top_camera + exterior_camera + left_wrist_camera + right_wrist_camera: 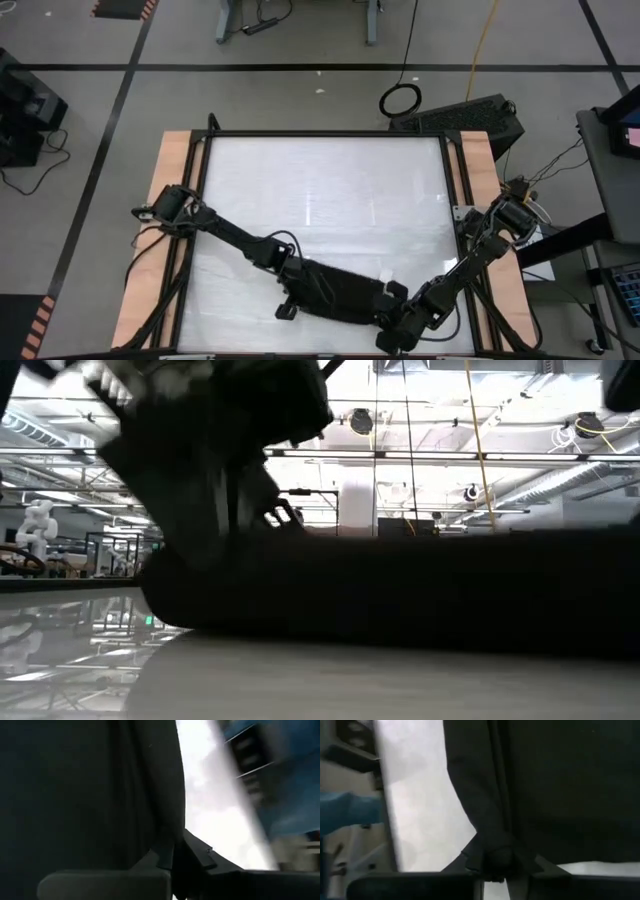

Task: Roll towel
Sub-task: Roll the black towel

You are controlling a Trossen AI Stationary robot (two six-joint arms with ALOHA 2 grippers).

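Note:
The black towel [342, 292] lies as a narrow bunched band near the table's near edge, running left to right. A small white spot [385, 277], maybe its tag, shows near its right end. In the low view the towel [400, 595] is a long, low dark mass resting on the glossy tabletop. My left gripper [303, 287] is shut on the towel's left end. My right gripper [393, 300] is shut on its right end. Both arms reach in slanting from the table's sides. My left gripper [172, 859] pinches a raised fold of the towel [166, 840] between its two fingers, slanting down from the table's left. Cloth runs away from the fingers in long creases and lies on the table. My right gripper [496, 862] pinches a bunched fold of the towel [492, 842] at the edge of the band, slanting down from the table's right. How many layers, I cannot tell. The cloth beyond the fingers rests on the table.
The white glossy tabletop [320, 190] has a black frame and wooden side boards [172, 170]; its far half is bare. On the floor beyond the far right corner stand a black case [470, 115] and a cable loop [400, 98].

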